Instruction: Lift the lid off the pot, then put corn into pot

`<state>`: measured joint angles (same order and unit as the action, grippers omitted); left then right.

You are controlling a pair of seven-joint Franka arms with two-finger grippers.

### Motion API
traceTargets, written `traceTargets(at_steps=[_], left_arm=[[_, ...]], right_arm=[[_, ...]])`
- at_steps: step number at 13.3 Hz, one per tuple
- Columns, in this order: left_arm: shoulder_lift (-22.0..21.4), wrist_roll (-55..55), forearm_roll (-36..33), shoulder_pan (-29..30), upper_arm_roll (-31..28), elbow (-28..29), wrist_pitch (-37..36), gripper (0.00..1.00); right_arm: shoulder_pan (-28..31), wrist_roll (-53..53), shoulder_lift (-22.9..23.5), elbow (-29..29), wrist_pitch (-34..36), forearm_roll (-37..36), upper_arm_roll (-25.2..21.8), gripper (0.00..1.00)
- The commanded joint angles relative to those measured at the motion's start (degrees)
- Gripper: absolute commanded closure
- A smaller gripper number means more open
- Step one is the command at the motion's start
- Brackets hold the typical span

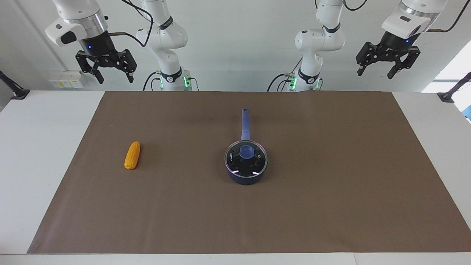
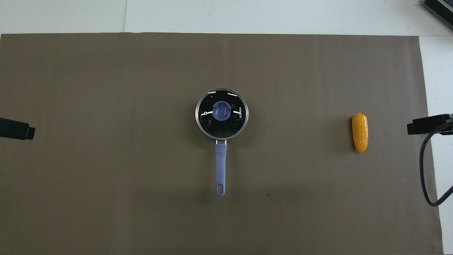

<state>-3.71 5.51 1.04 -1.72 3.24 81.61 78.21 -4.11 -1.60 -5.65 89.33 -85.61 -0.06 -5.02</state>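
Glass lid (image 2: 222, 113) reads "KONKA" overhead; facing view shows both tools open.

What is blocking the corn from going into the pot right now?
The lid sits closed on the pot. The corn lies on the mat toward the right arm's end, with bare mat between it and the pot.

Overhead, both arms are cut off; the lid (image 2: 222, 113) hides the pot's inside.

White "KONKA" printed on lid (image 2: 222, 113) glass beside knob (legible in overhead view only).
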Motion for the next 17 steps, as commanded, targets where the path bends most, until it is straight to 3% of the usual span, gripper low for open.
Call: traceTargets(at_steps=[1, 10, 17], left_arm=[[-1.3, 0.0, -0.9, 1.1, 0.5, 1.2, -0.6, 0.0], [-1.1, -0.6, -0.2, 0.1, 1.1, 1.1, 1.5, 0.0], [1.5, -1.9, -0.3, -5.2, 1.5, 0.6, 7.4, 0.0]], right_arm=[[0.6, -1.7, -0.2, 0.1, 0.4, 1.3, 0.3, 0.0], [0.2, -1.7, -0.4, 0.9, 0.1, 1.1, 0.0, 0.0], [0.8, -1.7, 3.6, 8.0, -14.3, 0.8, 0.0, 0.0]])
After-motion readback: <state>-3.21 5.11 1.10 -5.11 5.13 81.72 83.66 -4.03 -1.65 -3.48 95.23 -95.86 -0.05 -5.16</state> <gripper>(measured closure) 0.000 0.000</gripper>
